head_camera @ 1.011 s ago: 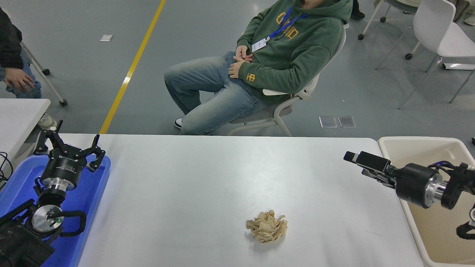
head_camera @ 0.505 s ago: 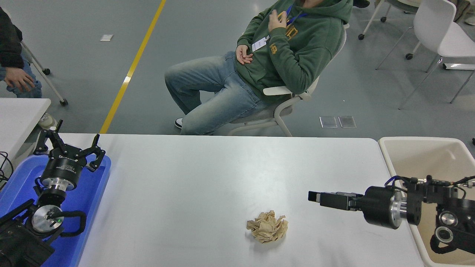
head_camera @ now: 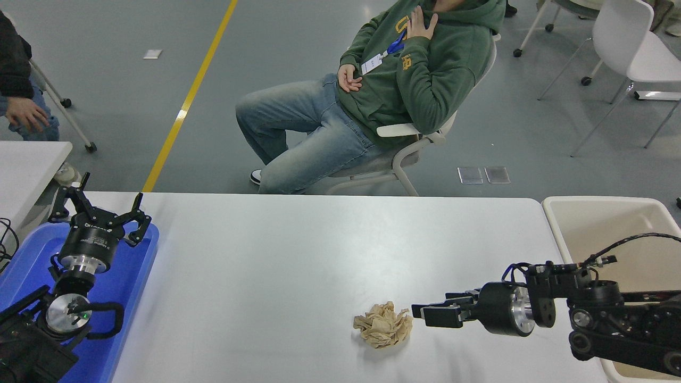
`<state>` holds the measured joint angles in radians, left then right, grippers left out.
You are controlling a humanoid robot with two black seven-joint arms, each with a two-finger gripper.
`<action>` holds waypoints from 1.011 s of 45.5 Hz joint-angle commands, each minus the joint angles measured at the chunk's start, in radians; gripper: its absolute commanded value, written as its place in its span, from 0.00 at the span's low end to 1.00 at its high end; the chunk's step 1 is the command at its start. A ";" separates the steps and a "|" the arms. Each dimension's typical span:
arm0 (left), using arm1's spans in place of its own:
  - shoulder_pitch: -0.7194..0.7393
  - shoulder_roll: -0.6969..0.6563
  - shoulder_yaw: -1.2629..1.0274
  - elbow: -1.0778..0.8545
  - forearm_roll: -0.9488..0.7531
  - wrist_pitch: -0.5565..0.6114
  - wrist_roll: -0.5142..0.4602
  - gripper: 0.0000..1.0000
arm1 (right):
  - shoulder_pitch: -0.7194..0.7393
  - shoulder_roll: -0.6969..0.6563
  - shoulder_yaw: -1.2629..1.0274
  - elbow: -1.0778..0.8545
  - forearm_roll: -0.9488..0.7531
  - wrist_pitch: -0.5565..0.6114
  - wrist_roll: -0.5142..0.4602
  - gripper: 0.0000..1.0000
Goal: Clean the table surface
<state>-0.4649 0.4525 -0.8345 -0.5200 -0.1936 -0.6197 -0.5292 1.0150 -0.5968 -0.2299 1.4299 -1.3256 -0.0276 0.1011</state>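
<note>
Closest to us, a crumpled brown paper ball (head_camera: 383, 331) lies on the table surface (head_camera: 298, 255) near its front edge. Our right gripper (head_camera: 420, 314) hangs just beside the ball's right side; we cannot tell its finger spacing. Our left gripper (head_camera: 98, 210) sits with fingers spread over the blue tray (head_camera: 135, 276) at the left edge. Beyond the right edge stands a beige bin (head_camera: 596, 205). Farther off, a person (head_camera: 383, 90) sits on a chair.
</note>
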 commanded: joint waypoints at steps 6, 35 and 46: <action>0.000 0.000 0.000 0.000 0.000 0.000 0.000 1.00 | 0.033 0.152 -0.066 -0.089 -0.010 -0.017 -0.026 0.99; 0.000 0.000 0.000 0.000 0.000 0.000 0.000 1.00 | -0.030 0.259 -0.137 -0.226 -0.078 -0.028 -0.018 0.99; 0.000 0.000 0.000 0.000 0.000 0.000 0.000 1.00 | -0.045 0.302 -0.134 -0.259 -0.078 -0.034 -0.018 0.99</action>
<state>-0.4648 0.4525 -0.8345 -0.5200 -0.1937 -0.6197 -0.5292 0.9860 -0.3286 -0.3610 1.2087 -1.3981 -0.0561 0.0831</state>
